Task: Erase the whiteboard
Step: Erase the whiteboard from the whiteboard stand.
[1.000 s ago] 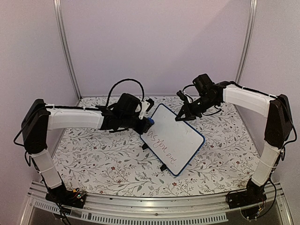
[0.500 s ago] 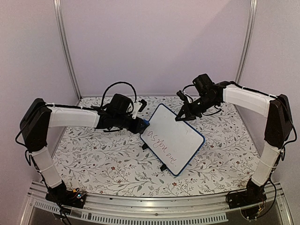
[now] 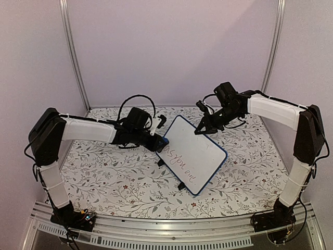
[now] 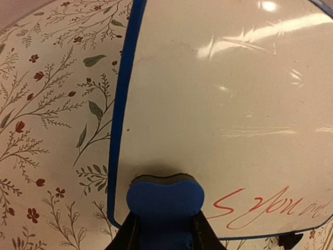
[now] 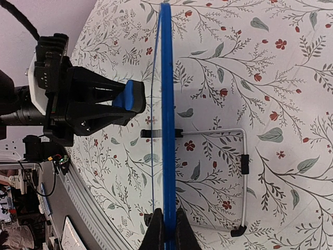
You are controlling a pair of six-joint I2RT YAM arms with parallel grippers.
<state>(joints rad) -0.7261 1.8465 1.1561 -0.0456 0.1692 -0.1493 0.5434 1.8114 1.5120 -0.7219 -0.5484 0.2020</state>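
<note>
The whiteboard (image 3: 193, 152), white with a dark blue frame and black feet, stands tilted in the middle of the table with red handwriting (image 3: 179, 160) along its lower left part. My left gripper (image 3: 160, 139) is shut on a blue eraser block (image 4: 165, 199), pressed to the board's left edge beside the writing (image 4: 270, 211). My right gripper (image 3: 201, 128) is shut on the board's top edge; in the right wrist view the frame (image 5: 167, 120) runs edge-on between my fingers (image 5: 155, 234). The left gripper and eraser (image 5: 130, 97) show there too.
The table has a floral cloth (image 3: 114, 177). The board's white wire stand (image 5: 243, 166) with black feet props it from behind. Walls and metal posts (image 3: 73, 52) enclose the back and sides. An aluminium rail (image 3: 156, 237) runs along the near edge.
My left gripper with the eraser has lowered and moved slightly right onto the board's left edge. The right arm and the board have not moved.
</note>
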